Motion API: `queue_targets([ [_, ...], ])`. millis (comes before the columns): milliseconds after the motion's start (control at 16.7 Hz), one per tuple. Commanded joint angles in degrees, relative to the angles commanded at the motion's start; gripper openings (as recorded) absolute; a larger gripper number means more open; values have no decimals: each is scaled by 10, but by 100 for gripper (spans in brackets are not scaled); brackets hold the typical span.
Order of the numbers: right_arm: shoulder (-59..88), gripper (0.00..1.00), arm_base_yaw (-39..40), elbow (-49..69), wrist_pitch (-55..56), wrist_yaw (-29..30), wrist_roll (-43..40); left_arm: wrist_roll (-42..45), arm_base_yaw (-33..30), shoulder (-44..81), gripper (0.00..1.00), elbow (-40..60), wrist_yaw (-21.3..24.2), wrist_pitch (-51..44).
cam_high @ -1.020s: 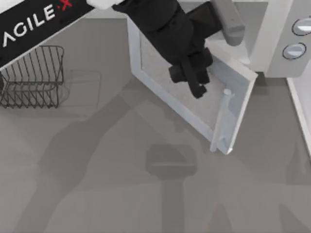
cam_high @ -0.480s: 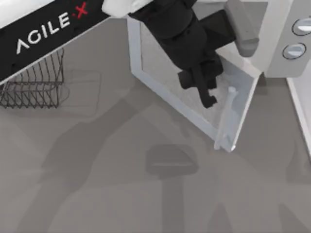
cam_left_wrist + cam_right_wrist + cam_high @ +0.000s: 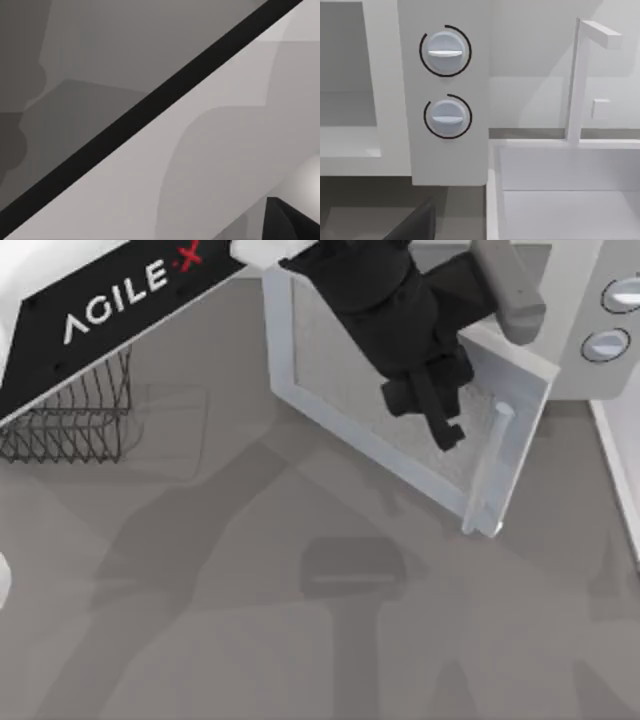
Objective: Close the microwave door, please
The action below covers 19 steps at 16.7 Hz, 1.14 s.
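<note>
The microwave is a large white box at the back right, with two round grey knobs on its panel. Its microwave door stands partly open, swung out toward the left, with the pale bar handle at its free edge. My left arm reaches in from the upper left. Its black left gripper is shut and presses on the door's outer face just beside the handle. The left wrist view is close up on pale panels crossed by a dark strip. From the right wrist view I face the knobs and part of the pale cavity.
A dark wire rack stands at the far left of the table. A white boxy fixture with an upright rail sits to the right of the microwave, and its edge runs along the table's right side.
The left gripper has moved right and toward the microwave, pushing the door. The door's free edge has swung closer to the microwave front.
</note>
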Motion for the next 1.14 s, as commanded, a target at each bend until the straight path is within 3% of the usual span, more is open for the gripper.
queue_targets([
  [720, 0, 100, 0, 0, 0, 0, 0, -12, -16, 39, 0, 8, 22, -39],
  [1140, 0, 100, 0, 0, 0, 0, 0, -22, -11, 31, 0, 56, 3, -12],
])
